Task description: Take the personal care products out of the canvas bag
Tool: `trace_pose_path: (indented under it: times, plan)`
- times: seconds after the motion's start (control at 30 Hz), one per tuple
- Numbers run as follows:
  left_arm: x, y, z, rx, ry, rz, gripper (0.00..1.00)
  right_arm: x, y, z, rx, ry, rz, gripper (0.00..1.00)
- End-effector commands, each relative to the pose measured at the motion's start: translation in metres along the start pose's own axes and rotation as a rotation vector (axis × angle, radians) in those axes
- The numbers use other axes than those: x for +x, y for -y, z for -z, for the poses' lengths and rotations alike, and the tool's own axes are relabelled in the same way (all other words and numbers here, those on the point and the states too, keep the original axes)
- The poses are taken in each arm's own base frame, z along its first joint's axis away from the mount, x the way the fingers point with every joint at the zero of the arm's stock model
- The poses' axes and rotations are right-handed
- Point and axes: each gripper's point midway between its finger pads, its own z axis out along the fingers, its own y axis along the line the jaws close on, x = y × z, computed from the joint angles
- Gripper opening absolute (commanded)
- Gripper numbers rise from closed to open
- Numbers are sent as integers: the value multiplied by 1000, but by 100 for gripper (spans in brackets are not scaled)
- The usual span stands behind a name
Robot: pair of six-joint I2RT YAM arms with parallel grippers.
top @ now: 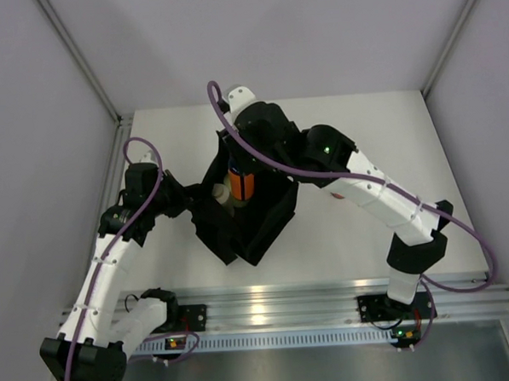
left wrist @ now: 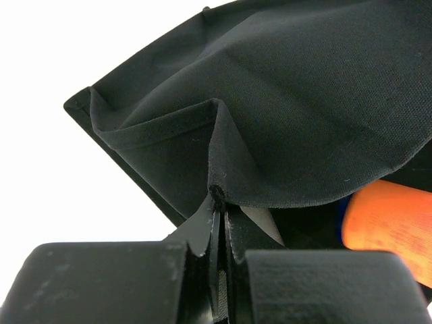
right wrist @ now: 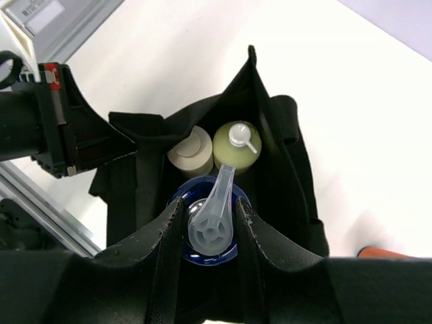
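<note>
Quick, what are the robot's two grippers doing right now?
Left gripper: shut on the edge of the bag.
Right gripper: shut on the orange bottle, by its cap.

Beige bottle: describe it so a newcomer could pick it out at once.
Look in the black canvas bag mid-table. The beige bottle stands beside the yellow-green bottle. Its cap is flat and cream, with no pump like its neighbour's.
</note>
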Motion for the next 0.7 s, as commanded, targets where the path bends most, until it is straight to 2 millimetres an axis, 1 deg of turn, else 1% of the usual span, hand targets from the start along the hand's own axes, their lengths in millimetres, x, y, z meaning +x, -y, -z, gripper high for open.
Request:
trace_pose_path:
  times: [0.0, 0.23, 0.27, 0.47, 0.5, 0.67]
  plan:
    - [2, 2, 3, -2, -16, -27, 0, -60, 3, 62, -67, 216, -48, 0]
    - [3, 1, 4, -5, -19, -32, 0, -81, 17, 89, -50, 293, -77, 0]
    - [4, 0, 4, -8, -20, -32, 0, -85, 22, 94, -31, 310, -87, 0]
    - [7, -3, 6, -11, -24, -30, 0, -92, 55, 114, 100, 360, -118, 0]
    - [7, -3, 6, -12, -23, -30, 0, -95, 61, 120, 111, 375, -126, 0]
    - [9, -4, 7, -11, -26, -26, 0, -97, 86, 134, 211, 401, -141, 0]
